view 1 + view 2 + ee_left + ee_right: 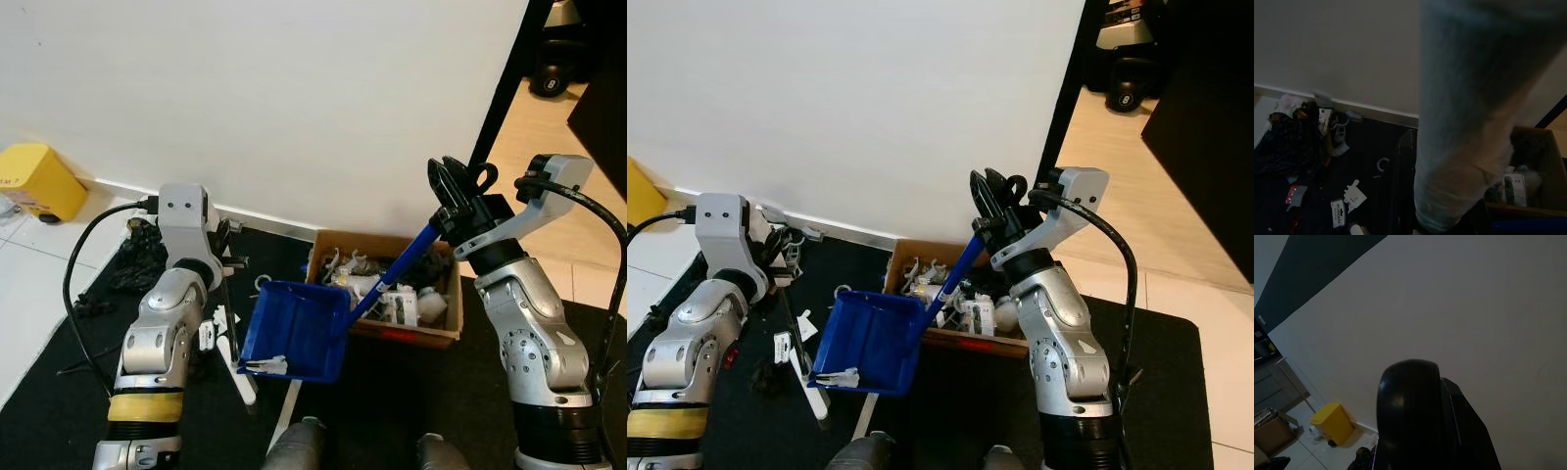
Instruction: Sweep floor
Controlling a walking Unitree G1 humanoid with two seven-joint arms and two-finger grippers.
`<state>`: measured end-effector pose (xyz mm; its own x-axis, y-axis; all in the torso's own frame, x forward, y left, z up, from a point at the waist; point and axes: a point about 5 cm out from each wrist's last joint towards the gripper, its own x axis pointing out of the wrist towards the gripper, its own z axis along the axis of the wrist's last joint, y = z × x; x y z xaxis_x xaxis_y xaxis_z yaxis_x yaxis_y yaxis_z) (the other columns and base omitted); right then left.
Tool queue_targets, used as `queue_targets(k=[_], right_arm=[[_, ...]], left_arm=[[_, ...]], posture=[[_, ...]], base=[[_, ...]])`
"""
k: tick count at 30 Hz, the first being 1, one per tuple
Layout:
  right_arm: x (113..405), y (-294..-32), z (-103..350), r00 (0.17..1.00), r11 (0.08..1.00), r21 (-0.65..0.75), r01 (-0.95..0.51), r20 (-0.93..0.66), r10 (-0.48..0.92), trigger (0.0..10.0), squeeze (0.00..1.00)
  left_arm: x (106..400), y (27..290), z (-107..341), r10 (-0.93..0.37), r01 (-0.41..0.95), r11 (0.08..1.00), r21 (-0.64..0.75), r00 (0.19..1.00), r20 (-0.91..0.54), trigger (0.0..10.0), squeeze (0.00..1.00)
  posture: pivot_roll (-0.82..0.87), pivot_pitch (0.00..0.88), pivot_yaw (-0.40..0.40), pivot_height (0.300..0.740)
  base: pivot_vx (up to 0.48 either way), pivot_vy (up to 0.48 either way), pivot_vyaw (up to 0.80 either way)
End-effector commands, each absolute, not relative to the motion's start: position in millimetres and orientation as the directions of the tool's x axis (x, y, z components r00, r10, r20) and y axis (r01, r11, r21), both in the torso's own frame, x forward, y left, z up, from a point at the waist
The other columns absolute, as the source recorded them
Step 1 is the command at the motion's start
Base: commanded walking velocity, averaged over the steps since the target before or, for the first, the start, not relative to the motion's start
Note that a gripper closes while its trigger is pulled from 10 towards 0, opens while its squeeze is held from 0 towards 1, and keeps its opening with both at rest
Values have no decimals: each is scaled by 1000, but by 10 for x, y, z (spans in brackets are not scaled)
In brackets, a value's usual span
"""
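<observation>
- Right claw [458, 186] is clamped on the blue handle of the dustpan [294, 331], which hangs over the black mat [392, 392], open side up, beside the cardboard box [392, 294] at twelve o'clock.
- Left claw [223, 257] holds a pale broom stick [235, 343]; its finger spread cannot be told.
- Judged risk: the white scrap [266, 365] at the pan's lip may slide out short of the box.

Dark floor mat [411, 392], cardboard box [392, 333], scattered paper scraps [217, 323], yellow bin [39, 181]
</observation>
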<state>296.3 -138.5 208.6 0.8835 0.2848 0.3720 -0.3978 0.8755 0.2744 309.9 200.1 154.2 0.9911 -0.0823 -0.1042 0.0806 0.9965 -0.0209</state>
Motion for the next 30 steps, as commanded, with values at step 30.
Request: queue_targets(k=[30], right_arm=[[2940,-1344,2171,855,850,300,-432,435,281,10000,0]], left_arm=[[3106,1969,1550,-97,93,994,-51,990,-98,10000,0]], posture=[[142,151,94,740]], base=[[0,335,0]])
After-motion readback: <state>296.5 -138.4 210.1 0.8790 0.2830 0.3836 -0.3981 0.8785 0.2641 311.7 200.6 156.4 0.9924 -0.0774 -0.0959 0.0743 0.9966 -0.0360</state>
